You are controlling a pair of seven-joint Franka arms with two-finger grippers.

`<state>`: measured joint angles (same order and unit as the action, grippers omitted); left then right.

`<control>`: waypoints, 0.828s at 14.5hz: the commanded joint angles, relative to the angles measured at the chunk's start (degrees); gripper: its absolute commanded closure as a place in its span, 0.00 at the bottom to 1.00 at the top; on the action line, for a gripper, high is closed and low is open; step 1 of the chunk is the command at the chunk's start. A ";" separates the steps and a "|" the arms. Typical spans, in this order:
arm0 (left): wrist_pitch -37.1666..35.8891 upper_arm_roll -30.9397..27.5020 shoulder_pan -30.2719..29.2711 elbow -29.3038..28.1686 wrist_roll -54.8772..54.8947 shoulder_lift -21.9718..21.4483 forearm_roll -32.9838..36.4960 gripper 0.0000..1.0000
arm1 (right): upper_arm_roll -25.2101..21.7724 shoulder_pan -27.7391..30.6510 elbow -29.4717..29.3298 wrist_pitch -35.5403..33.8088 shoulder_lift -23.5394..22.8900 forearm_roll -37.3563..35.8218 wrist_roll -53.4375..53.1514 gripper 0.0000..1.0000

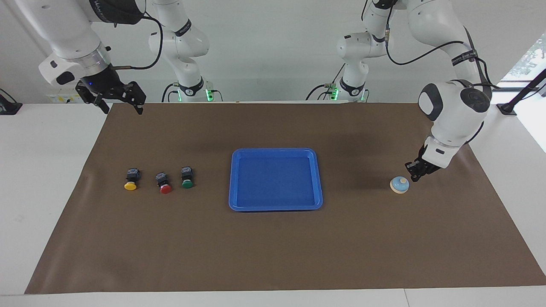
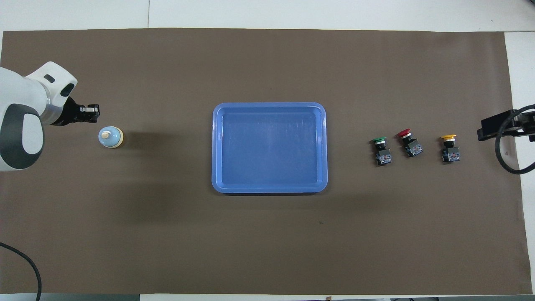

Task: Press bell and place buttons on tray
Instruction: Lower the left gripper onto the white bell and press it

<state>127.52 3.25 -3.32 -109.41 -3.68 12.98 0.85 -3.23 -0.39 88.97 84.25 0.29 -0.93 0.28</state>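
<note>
The bell (image 1: 399, 184), a small light-blue dome on a cream base with a cream knob, sits at the facing view's right; it looks light and rigid, best pressed on the knob. The left gripper (image 1: 413, 172), fingertips together, hangs just above it. The right gripper (image 1: 121, 103), jaws apart, waits upper left.

Left hand (image 1: 413, 178) low, fingers pinched together; right hand (image 1: 120, 103) raised, fingers spread
</note>
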 commanded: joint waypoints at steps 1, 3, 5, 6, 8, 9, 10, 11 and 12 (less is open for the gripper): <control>4.22 0.27 -1.25 -2.64 -0.45 0.64 1.09 1.00 | 0.33 0.30 1.47 -0.32 1.38 -0.39 -0.45 0.00; 7.46 0.27 -1.16 -6.40 -0.45 1.00 1.00 1.00 | 0.33 0.21 1.47 -0.32 1.38 -0.39 -0.45 0.00; 7.13 0.27 -0.99 -6.52 -0.62 1.00 1.09 1.00 | 0.33 0.30 1.47 -0.32 1.38 -0.39 -0.45 0.00; 6.96 0.27 -0.73 -6.52 -0.71 1.00 1.00 1.00 | 0.33 0.30 1.47 -0.32 1.38 -0.39 -0.45 0.00; 6.69 0.27 -0.64 -6.60 -0.71 0.91 1.09 1.00 | 0.33 0.30 1.47 -0.32 1.38 -0.39 -0.45 0.00; 6.78 0.27 -0.64 -6.95 -0.71 0.82 1.00 1.00 | 0.33 0.30 1.47 -0.32 1.38 -0.48 -0.45 0.00; 6.69 0.27 -0.64 -7.48 -0.63 0.65 1.09 1.00 | 0.33 0.30 1.47 -0.32 1.38 -0.39 -0.45 0.00; 6.17 0.27 -0.72 -6.96 -0.54 0.73 1.09 1.00 | 0.33 0.30 1.47 -0.32 1.38 -0.39 -0.45 0.00; 4.60 0.27 -0.72 -5.21 -0.54 1.00 1.00 1.00 | 0.33 0.30 1.47 -0.32 1.38 -0.39 -0.45 0.00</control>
<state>133.10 3.59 -4.09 -114.62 -3.68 14.52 0.85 -3.23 -0.39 88.97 84.25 0.29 -0.93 0.28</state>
